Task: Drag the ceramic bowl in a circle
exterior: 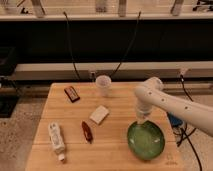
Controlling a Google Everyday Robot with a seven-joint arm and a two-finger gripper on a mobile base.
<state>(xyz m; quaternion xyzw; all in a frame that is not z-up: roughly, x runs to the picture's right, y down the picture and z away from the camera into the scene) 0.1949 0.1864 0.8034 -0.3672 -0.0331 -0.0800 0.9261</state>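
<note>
The ceramic bowl (145, 140) is wide, shallow and glossy green. It sits on the wooden table (115, 155) at the front right. My white arm reaches in from the right and bends down. My gripper (140, 123) points down at the bowl's far rim and touches it there.
A translucent white cup (103, 85) stands at the table's back middle. A brown bar (72, 93) lies at the back left. A white packet (99, 114) and a red item (86, 131) lie mid-table. A white bottle (56, 140) lies front left. Cables hang behind the table.
</note>
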